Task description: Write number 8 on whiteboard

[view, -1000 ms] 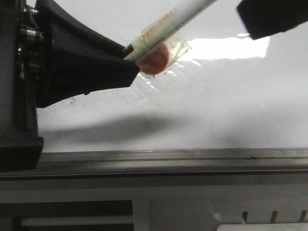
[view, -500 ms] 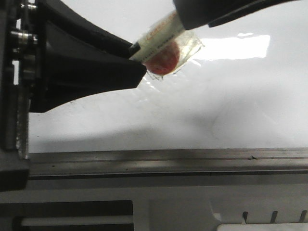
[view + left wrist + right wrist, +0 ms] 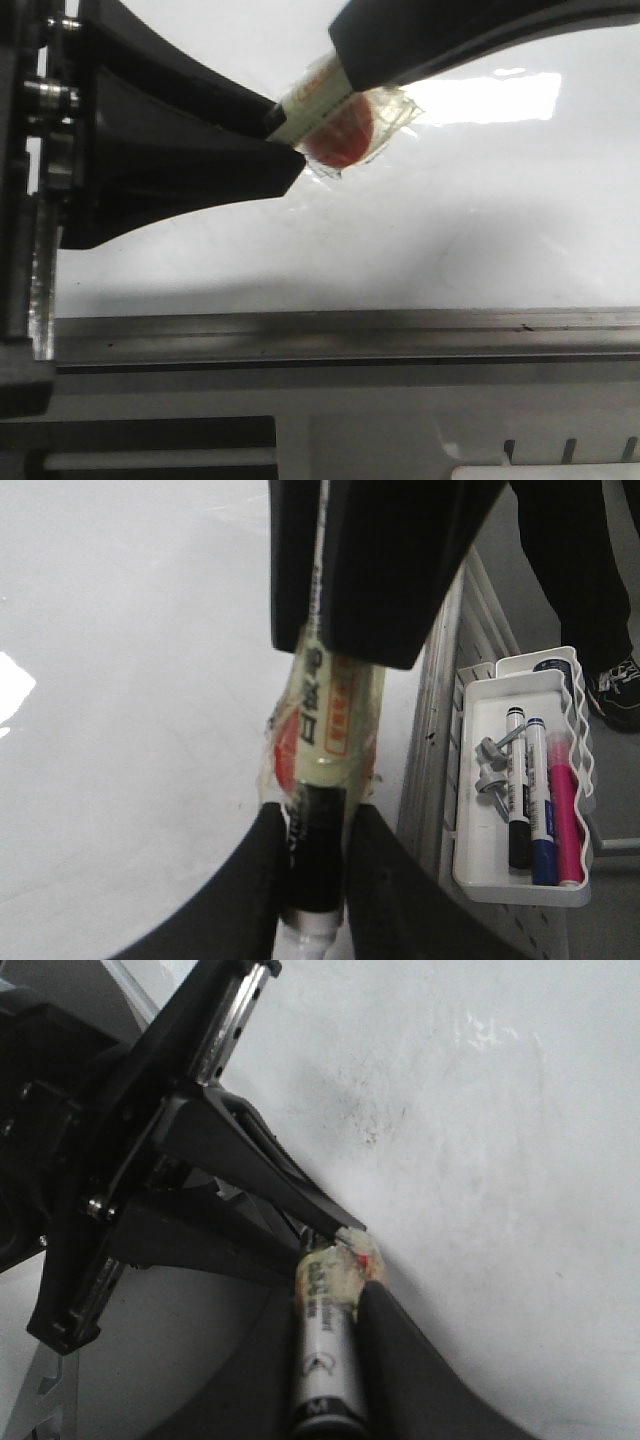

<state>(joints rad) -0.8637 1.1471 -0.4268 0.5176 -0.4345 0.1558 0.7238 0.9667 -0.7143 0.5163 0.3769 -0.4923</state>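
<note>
Here, in the front view, the left gripper (image 3: 283, 125) reaches in from the left side, its two black fingers closed on the dark end of a marker pen (image 3: 318, 88). The pen slants up to the right. A patch of clear tape with a red round sticker (image 3: 340, 130) is wrapped around its middle. The right gripper (image 3: 345, 50) comes in from the upper right and is closed on the pen's white barrel, just beside the left fingertips.

The left wrist view shows the black end pinched between the left fingers (image 3: 270, 880). The right wrist view shows the barrel gripped between the right fingers (image 3: 395, 1360).

This looks like the cap being pulled off, though a handover between arms cannot be ruled out. To do it well, both grips should stay firm and the pull should run straight along the pen. A sideways tug could twist the pen or let it slip on the smooth tape. The tip should end up pointing at the board.

The whiteboard (image 3: 480, 230) fills the background behind both grippers. It is glossy white, with a bright glare patch and faint grey smudges, and has a grey metal ledge (image 3: 350, 335) along its lower edge. No figure 8 is visible on it, so the writing appears not yet begun
</note>
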